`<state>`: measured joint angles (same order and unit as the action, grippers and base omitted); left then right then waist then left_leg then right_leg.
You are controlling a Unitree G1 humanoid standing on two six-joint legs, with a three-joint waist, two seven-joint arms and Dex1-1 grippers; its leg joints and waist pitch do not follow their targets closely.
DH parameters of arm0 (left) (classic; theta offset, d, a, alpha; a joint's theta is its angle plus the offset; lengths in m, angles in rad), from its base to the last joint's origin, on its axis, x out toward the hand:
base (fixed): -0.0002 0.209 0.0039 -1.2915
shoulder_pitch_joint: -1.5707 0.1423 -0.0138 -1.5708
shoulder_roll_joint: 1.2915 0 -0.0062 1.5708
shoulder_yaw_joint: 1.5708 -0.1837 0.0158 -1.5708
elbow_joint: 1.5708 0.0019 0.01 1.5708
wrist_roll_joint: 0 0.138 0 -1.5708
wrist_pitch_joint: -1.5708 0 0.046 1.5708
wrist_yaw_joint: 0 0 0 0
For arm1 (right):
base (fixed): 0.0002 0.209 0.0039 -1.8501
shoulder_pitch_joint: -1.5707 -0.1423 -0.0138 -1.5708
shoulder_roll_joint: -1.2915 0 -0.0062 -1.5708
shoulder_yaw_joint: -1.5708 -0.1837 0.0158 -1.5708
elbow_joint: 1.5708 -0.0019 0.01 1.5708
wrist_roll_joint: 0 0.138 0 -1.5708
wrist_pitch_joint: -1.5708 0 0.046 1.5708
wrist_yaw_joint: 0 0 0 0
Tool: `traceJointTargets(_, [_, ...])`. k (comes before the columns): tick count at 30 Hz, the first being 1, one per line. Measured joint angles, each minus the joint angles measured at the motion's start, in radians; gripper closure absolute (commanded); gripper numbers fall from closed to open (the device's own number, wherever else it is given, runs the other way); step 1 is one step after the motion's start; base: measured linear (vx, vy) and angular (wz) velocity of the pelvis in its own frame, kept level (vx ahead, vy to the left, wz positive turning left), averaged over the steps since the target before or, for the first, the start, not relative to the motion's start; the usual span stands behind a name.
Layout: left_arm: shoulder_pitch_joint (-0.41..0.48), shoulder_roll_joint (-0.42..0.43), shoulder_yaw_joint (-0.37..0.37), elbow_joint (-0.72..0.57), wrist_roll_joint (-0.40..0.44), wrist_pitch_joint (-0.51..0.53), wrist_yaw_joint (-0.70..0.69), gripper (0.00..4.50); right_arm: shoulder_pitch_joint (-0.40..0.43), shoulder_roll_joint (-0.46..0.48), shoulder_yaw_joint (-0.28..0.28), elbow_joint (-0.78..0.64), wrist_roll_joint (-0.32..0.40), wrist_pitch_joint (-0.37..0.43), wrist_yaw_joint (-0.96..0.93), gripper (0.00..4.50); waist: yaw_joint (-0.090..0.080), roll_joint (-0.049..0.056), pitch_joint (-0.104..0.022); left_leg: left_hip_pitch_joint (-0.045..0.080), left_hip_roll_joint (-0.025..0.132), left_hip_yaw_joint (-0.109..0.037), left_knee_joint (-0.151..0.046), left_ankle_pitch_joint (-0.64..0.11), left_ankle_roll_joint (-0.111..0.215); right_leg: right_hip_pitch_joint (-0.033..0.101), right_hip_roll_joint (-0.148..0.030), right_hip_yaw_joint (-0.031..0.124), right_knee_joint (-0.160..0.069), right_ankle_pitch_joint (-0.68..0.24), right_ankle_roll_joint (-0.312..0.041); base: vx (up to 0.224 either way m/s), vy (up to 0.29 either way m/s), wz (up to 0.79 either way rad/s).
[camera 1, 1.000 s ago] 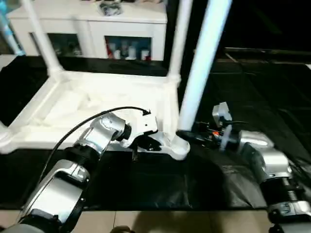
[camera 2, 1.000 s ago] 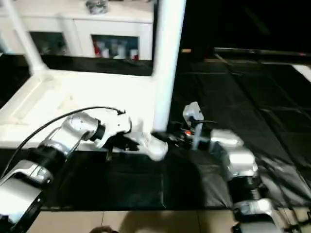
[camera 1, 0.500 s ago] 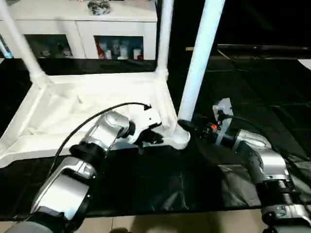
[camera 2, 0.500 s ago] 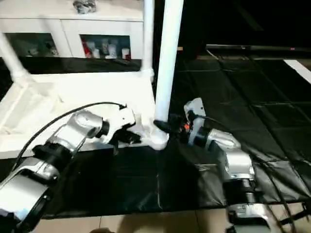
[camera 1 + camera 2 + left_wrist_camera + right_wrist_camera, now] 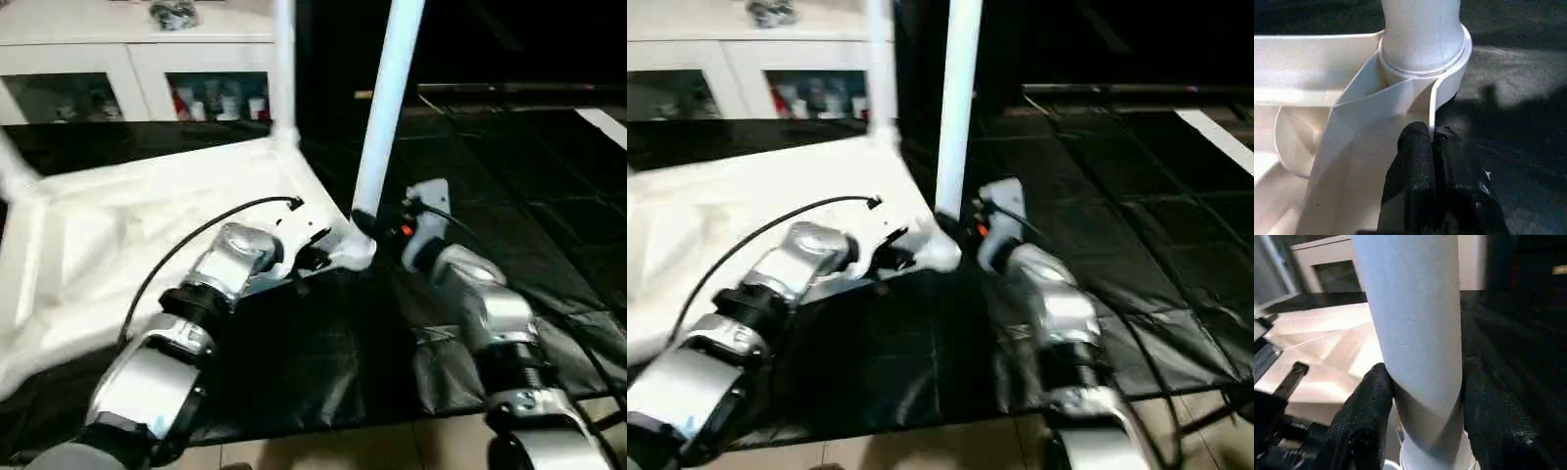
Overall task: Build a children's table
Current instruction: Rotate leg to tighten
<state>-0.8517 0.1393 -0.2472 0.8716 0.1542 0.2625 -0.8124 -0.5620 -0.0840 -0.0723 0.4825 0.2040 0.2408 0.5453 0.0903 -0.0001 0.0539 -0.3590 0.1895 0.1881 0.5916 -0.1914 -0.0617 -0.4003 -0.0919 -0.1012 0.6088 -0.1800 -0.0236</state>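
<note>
Children's table (image 5: 127, 235) upside down on black floor mat (image 5: 323, 362), ribbed underside up, spread across left half of scene, near edge running toward near left. Three legs visible standing up from corner sockets: near-right leg (image 5: 387, 108) tall and upright at centre, far-right leg (image 5: 283, 59) behind it, a third (image 5: 15, 171) at far left, cropped by the edge. Left gripper (image 5: 1431, 142) at the table's near-right corner, just left of and nearer than the near-right leg's socket (image 5: 355, 250); fingers (image 5: 1413, 161) pressed together, pinching the thin upright rim wall where it curves into the socket. Tips right below the socket collar, not on the leg itself. Right gripper (image 5: 1422, 382) on the right side of the same leg, low down, just above the socket; fingers (image 5: 1369, 406) spread to the leg's width, one each side, both touching the tube, so clamped on near-right leg. Both grippers close together around that one corner, left one on the tabletop rim, right one on the leg. Black cable (image 5: 206, 230) looping over left forearm above the tabletop. White glass-door cabinet (image 5: 147, 59) along far side behind the table, small items behind its panes, too small to identify. Pale floor tiles (image 5: 323, 450) at near edge beyond the mat.
</note>
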Motion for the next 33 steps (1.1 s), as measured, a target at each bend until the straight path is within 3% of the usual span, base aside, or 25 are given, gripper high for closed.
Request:
traceJointTargets(2, [0.000,0.001,-0.007,0.000,0.002,-0.016,-0.009,4.50,0.010,-0.003,0.000,-0.009,-0.002,-0.014,0.006,2.65,0.003,0.000,0.000,-0.002,0.000,0.000,-0.001,0.000,0.000,-0.002,0.000,0.000,0.000,-0.001,0.001,0.000,0.000,0.00])
traceJointTargets(5, [0.000,0.008,-0.022,-0.001,0.009,-0.052,-0.028,4.50,0.036,-0.015,0.000,-0.037,-0.001,-0.025,0.029,1.98,0.008,0.000,0.000,-0.006,0.000,0.000,-0.001,0.000,0.001,-0.004,0.000,0.000,0.000,-0.001,0.001,0.000,0.000,0.00])
traceJointTargets(8, [0.002,0.012,-0.039,0.000,0.012,-0.089,-0.048,4.50,0.071,-0.033,0.000,-0.077,0.013,-0.029,0.062,1.89,0.016,0.000,0.000,-0.007,0.000,0.000,-0.001,0.003,0.007,-0.006,0.000,0.000,-0.001,-0.001,0.001,0.000,0.000,0.00])
traceJointTargets(11, [0.012,0.019,-0.047,0.000,0.016,-0.140,-0.066,4.50,0.149,-0.076,0.013,-0.130,0.020,-0.048,0.122,1.53,0.026,-0.001,0.001,-0.008,0.000,0.000,-0.001,0.002,0.007,-0.006,0.000,-0.001,-0.001,-0.002,0.001,0.000,0.000,0.00])
traceJointTargets(13, [0.013,0.037,-0.048,0.005,0.019,-0.171,-0.067,4.50,0.217,-0.085,0.041,-0.159,0.020,-0.070,0.157,1.48,0.024,-0.002,0.001,-0.009,0.001,0.000,-0.001,0.002,0.007,-0.007,0.000,-0.001,-0.001,-0.002,0.001,0.000,0.000,0.00])
traceJointTargets(15, [0.013,0.046,-0.050,0.014,0.020,-0.201,-0.068,4.50,0.254,-0.078,0.052,-0.175,0.017,-0.097,0.160,1.13,0.021,-0.001,0.002,-0.009,0.001,0.000,-0.001,0.003,0.006,-0.008,0.000,-0.001,0.000,-0.001,0.001,0.000,0.000,0.00])
traceJointTargets(22, [0.031,0.090,-0.078,0.038,0.034,-0.371,-0.096,4.50,0.299,-0.087,0.038,-0.311,-0.058,-0.347,0.070,0.71,0.028,-0.003,0.005,-0.011,0.001,0.000,-0.001,0.001,0.002,-0.009,0.000,-0.001,0.001,-0.002,0.001,0.000,0.000,0.00])
traceJointTargets(27, [0.028,0.110,-0.084,0.070,0.065,-0.448,-0.057,4.50,0.329,-0.083,0.040,-0.330,-0.106,-0.498,0.029,0.33,0.028,-0.005,0.005,-0.011,0.000,0.000,-0.001,0.001,0.002,-0.009,0.000,-0.001,0.000,-0.002,0.001,0.000,0.000,0.00])
traceJointTargets(30, [0.029,0.112,-0.065,0.070,0.046,-0.444,-0.059,3.95,0.334,-0.063,0.039,-0.352,-0.106,-0.541,0.029,0.05,0.025,-0.007,0.007,-0.011,0.001,0.000,0.000,0.001,0.002,-0.009,0.000,-0.001,0.001,-0.001,0.001,0.000,0.000,0.00])
traceJointTargets(33, [0.033,0.108,-0.020,0.004,-0.009,-0.462,-0.065,3.87,0.333,-0.044,0.044,-0.360,-0.079,-0.559,0.030,0.00,0.027,-0.012,0.008,-0.010,0.001,0.000,0.000,0.001,0.002,-0.009,0.000,-0.001,0.001,-0.002,0.001,0.000,0.000,0.00])
